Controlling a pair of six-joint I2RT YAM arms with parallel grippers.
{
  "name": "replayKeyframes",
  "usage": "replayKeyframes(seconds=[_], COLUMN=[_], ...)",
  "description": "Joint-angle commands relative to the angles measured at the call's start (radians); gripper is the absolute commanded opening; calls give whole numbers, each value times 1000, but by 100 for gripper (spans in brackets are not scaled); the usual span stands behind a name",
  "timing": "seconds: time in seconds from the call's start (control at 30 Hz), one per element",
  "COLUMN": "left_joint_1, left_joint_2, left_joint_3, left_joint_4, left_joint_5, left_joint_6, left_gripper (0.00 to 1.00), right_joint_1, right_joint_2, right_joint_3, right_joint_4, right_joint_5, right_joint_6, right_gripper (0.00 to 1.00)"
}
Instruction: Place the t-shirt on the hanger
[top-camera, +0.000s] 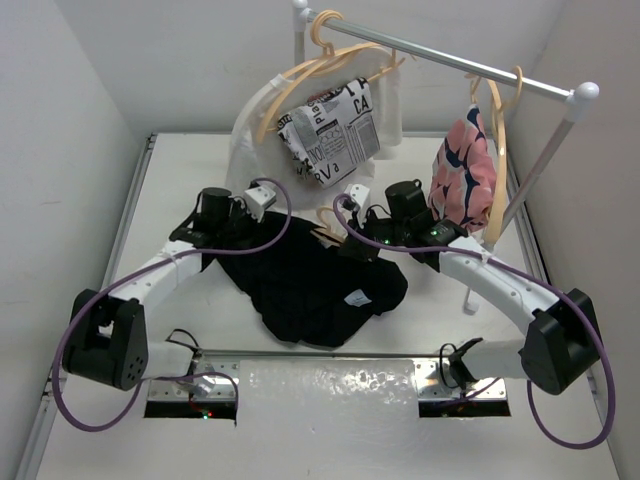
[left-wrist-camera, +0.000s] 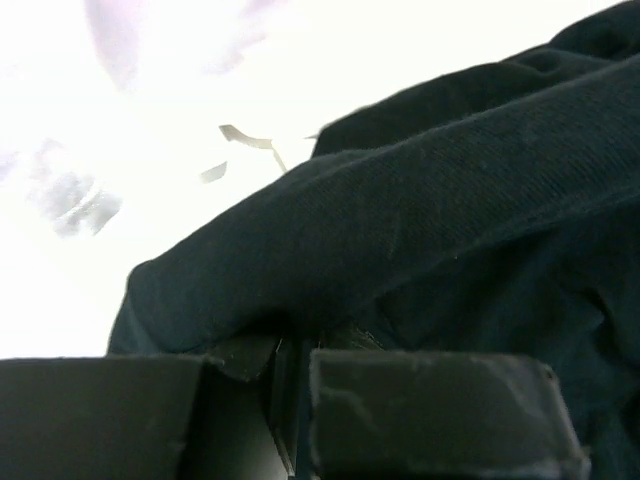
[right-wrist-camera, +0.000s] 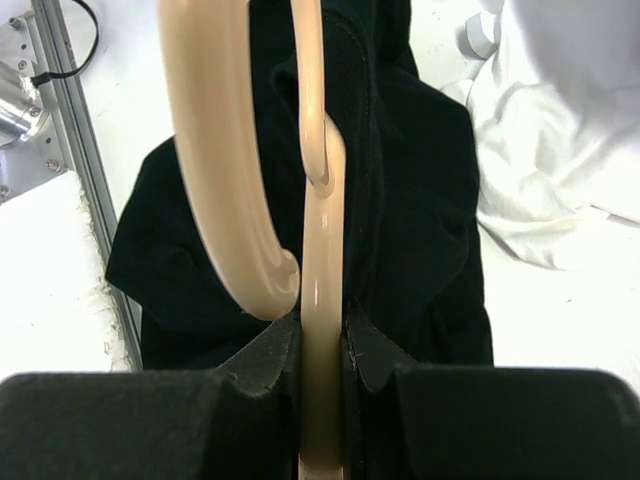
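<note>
The black t-shirt (top-camera: 310, 285) lies crumpled mid-table, its small white label (top-camera: 353, 297) facing up. My left gripper (top-camera: 240, 243) is at the shirt's upper left edge. In the left wrist view its jaws (left-wrist-camera: 298, 345) are closed together, with a thick fold of the t-shirt (left-wrist-camera: 420, 200) behind the tips. My right gripper (top-camera: 360, 240) is at the shirt's upper right. In the right wrist view it (right-wrist-camera: 322, 335) is shut on the neck of the pale tan hanger (right-wrist-camera: 322, 260). The hanger's hook (right-wrist-camera: 215, 150) curves left, and the t-shirt (right-wrist-camera: 420, 200) lies behind it.
A clothes rack's rail (top-camera: 450, 60) spans the back with several tan hangers. A white newsprint-lettered garment (top-camera: 330, 130) and a pink-and-navy one (top-camera: 465, 170) hang from it. White cloth (top-camera: 250, 140) is heaped behind the shirt. The rack's post (top-camera: 540, 170) stands to the right. Walls close in on both sides.
</note>
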Motion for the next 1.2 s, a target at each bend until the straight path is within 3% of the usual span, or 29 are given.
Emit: replayKeyframes(seconds=[0.0, 0.17, 0.37, 0.77, 0.83, 0.87, 0.9, 1.1, 1.17], left_joint_1=[28, 75, 120, 178, 178, 178, 178, 178, 180], left_joint_2=[-64, -148, -136, 3, -1, -10, -35, -220, -260], left_joint_3=[19, 89, 198, 241, 250, 250, 250, 215, 223], left_joint_4=[57, -61, -241, -383, -417, -449, -461, -547, -579], left_joint_5=[-44, -27, 25, 83, 144, 164, 189, 201, 195], left_joint_6=[-17, 72, 141, 269, 311, 330, 365, 538, 589], left_gripper=[0, 0, 0, 0, 9, 28, 36, 55, 84], right_joint_1=[9, 7, 9, 12, 17, 18, 20, 21, 21], right_joint_2=[-26, -23, -15, -118, -118, -115, -112, -108, -97], right_joint_3=[19, 36, 67, 58, 58, 59, 64, 73, 82], right_joint_4=[30, -82, -180, -232, -221, -221, -223, -217, -214], right_joint_5=[-30, 63, 90, -85, -105, -108, -113, -99, -97], right_joint_6=[-12, -72, -134, -210, -204, -203, -203, -201, -204], right_gripper=[0, 0, 0, 0, 0, 0, 0, 0, 0])
